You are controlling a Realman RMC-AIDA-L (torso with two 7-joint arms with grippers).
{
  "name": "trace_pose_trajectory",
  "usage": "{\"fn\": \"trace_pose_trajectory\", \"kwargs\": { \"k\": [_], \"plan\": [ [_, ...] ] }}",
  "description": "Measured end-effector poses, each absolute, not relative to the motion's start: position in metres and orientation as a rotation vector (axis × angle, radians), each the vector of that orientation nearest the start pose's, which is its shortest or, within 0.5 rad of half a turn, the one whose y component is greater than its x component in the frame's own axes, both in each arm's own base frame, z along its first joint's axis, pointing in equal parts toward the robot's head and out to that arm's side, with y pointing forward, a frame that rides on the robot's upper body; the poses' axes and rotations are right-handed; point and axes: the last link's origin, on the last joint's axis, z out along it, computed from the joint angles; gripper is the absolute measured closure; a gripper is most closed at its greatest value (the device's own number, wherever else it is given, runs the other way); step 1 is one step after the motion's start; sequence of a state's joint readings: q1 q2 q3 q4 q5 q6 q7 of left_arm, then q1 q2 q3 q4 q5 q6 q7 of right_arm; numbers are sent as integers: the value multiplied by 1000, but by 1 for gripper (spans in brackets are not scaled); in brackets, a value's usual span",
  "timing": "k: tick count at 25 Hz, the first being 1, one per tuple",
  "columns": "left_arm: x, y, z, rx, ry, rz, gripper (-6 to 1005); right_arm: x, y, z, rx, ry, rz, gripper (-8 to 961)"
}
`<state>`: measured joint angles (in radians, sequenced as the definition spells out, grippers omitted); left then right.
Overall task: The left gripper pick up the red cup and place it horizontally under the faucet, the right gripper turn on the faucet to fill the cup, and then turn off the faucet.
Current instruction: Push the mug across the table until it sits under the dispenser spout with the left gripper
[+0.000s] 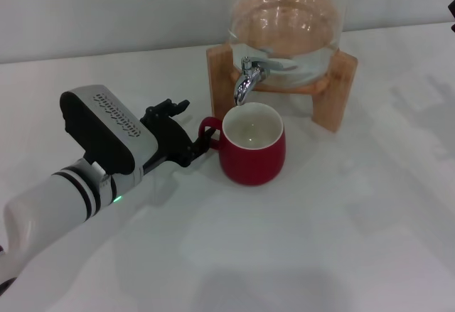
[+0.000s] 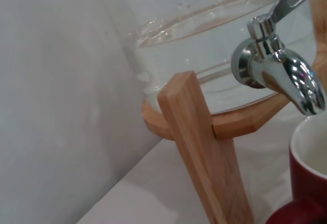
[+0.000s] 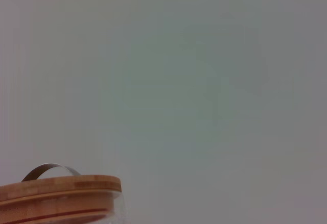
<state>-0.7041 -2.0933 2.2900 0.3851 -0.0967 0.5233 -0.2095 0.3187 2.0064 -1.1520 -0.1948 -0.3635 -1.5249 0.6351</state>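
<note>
The black-clawed left gripper [image 1: 186,133] is open beside the squat red ceramic cup's handle under the chrome faucet [image 1: 248,77]; next, the barely seen right gripper must open the lever.

The glass dispenser [image 1: 288,24] is cut off by the head view's top edge, so its lid is unseen there. The left wrist view shows only a slice of the red cup [image 2: 310,175]. The right gripper barely shows at the head view's right edge. The left gripper's [image 1: 201,139] fingertips crowd the cup's handle; they do not clamp it.
</note>
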Motion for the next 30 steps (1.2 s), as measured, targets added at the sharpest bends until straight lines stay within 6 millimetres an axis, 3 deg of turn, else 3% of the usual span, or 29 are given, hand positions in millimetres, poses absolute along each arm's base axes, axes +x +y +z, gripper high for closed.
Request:
{"fn": "trace_pose_trajectory", "kwargs": {
  "k": [30],
  "plan": [
    [-214,377,-133,-2390,-121,-301,342,334,299,75,-1512,444,1134,85]
  ]
}}
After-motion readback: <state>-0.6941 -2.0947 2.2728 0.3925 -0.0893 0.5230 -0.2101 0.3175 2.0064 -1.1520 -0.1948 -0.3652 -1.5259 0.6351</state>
